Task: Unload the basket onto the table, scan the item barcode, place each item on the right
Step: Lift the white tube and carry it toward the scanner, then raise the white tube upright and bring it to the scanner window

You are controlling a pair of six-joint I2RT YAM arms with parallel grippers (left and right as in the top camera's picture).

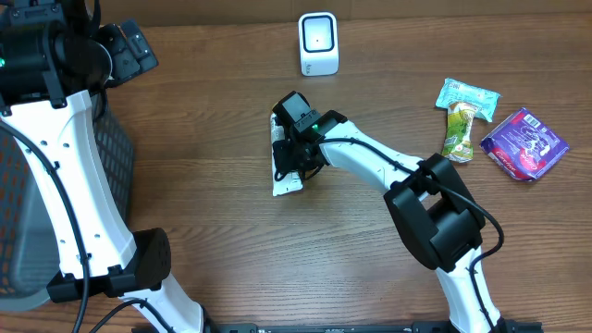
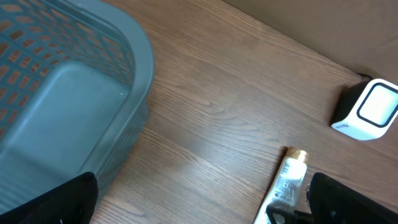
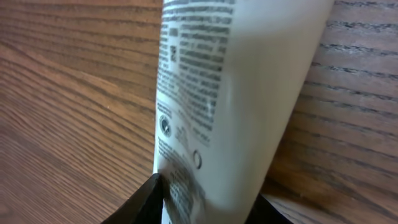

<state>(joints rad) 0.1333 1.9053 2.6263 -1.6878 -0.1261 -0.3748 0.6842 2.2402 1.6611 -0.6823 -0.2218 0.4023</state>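
While flat, tube (image 3: 236,93) inside tool (image 3: 208,208)

Grey-blue basket (image 2: 134,56) far left; teal packet (image 1: 467,94), green packet (image 1: 458,132), purple packet (image 1: 524,143) clustered far right

**Tube and scanner apart**

A white tube (image 1: 288,185) with small black print lies mid-surface (image 1: 203,203), tan cap (image 2: 299,155) far, flat end near. The white scanner (image 1: 318,43), a rounded box, stands upright at the far edge.
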